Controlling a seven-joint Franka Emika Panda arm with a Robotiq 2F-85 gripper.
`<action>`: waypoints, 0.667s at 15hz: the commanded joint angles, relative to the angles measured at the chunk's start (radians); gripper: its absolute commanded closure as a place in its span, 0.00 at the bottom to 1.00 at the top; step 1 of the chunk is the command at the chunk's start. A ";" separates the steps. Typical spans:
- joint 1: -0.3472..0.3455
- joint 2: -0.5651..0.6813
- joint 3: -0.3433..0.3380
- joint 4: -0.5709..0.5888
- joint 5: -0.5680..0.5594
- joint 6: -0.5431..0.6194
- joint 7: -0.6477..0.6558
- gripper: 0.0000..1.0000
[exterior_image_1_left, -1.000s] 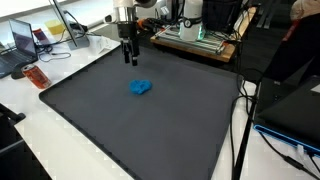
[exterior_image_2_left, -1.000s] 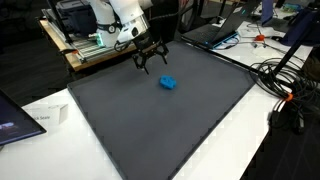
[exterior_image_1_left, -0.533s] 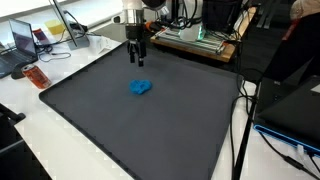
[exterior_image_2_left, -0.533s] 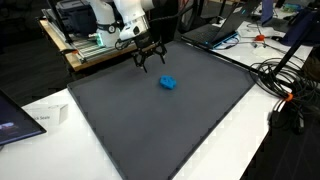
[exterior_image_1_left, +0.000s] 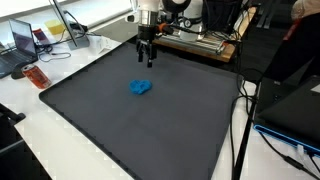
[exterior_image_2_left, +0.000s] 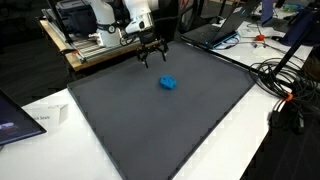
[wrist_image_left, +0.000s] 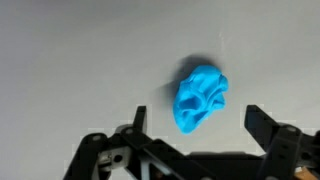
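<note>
1. Bench (exterior_image_1_left: 55, 150): white top. The near edge shows as a pale border around the mat.
2. Dark grey rectangular matte mat (exterior_image_1_left: 150, 130): lies flat and covers most of the bench. It is seen in both exterior views (exterior_image_2_left: 160, 130).
3. Small bright blue crumpled lump, soft and cloth-like (exterior_image_1_left: 140, 88): lies alone on the far half of the mat, touching nothing else. In the wrist view (wrist_image_left: 200, 97) it sits on plain grey surface, ahead of the finger tips and between them.
4. Black fingers (wrist_image_left: 268, 132) on the white robot arm (exterior_image_2_left: 130, 15): spread wide apart and holding nothing. In an exterior view (exterior_image_1_left: 147, 57) they point down over the mat just beyond the lump, near the mat's far edge and clear of the lump.
5. Orange-red can (exterior_image_1_left: 35, 76): rests on the bench just beside the mat's side edge.
6. Open dark laptop (exterior_image_1_left: 20, 45): stands farther back on that same side.
7. Black cables (exterior_image_2_left: 285, 85): looped on the bench past the mat's opposite edge.
8. Wooden board with green-lit electronics (exterior_image_1_left: 195, 35): lies behind the mat's far edge. Beyond it is a cluttered workshop room.
</note>
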 joint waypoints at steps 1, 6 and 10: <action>0.115 -0.011 -0.066 -0.059 -0.039 0.072 0.129 0.00; 0.191 0.011 -0.111 -0.065 -0.051 0.112 0.182 0.00; 0.227 0.007 -0.162 -0.091 -0.190 0.113 0.309 0.00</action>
